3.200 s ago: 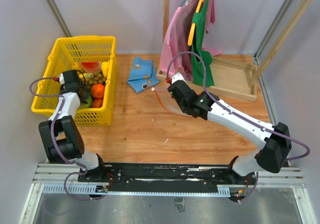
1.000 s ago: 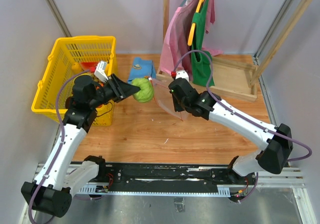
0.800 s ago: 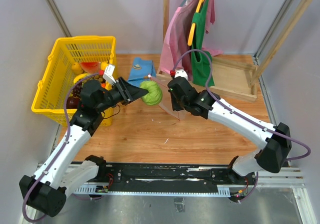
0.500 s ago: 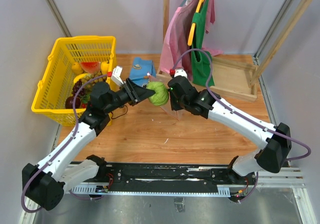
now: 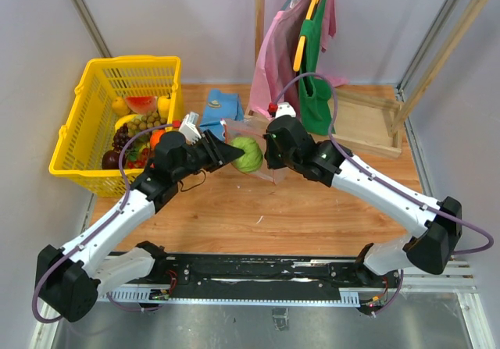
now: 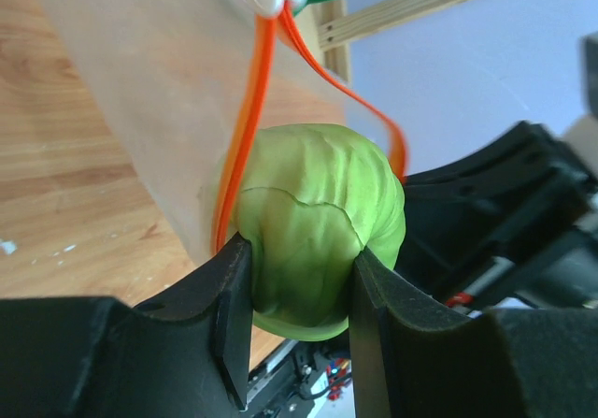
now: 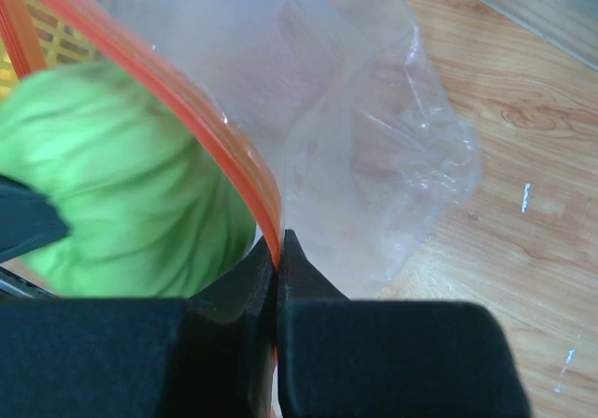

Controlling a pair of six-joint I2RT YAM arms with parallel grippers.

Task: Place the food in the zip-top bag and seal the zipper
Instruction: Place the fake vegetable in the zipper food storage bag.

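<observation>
My left gripper [image 5: 234,154] [image 6: 294,264] is shut on a green toy fruit [image 5: 248,154] [image 6: 318,222] and holds it at the open mouth of the clear zip-top bag [image 5: 262,162] [image 7: 374,128]. The fruit [image 7: 121,184] sits partly between the two red zipper strips [image 6: 252,119] [image 7: 224,147]. My right gripper [image 5: 275,147] [image 7: 278,250] is shut on one zipper strip and holds the bag up above the table. More toy fruit lies in the yellow basket [image 5: 74,122]: an orange piece [image 5: 157,137], grapes [image 5: 121,138], a watermelon slice [image 5: 141,104].
A blue folded cloth [image 5: 220,111] lies behind the bag. A wooden rack [image 5: 367,122] with hanging pink and green clothes [image 5: 301,44] stands at the back right. Bare wooden tabletop [image 5: 258,208] lies in front of the arms.
My left arm lifted the green fruit out of the basket and carried it right to the bag's mouth. My right gripper raised the bag slightly and held it there.
</observation>
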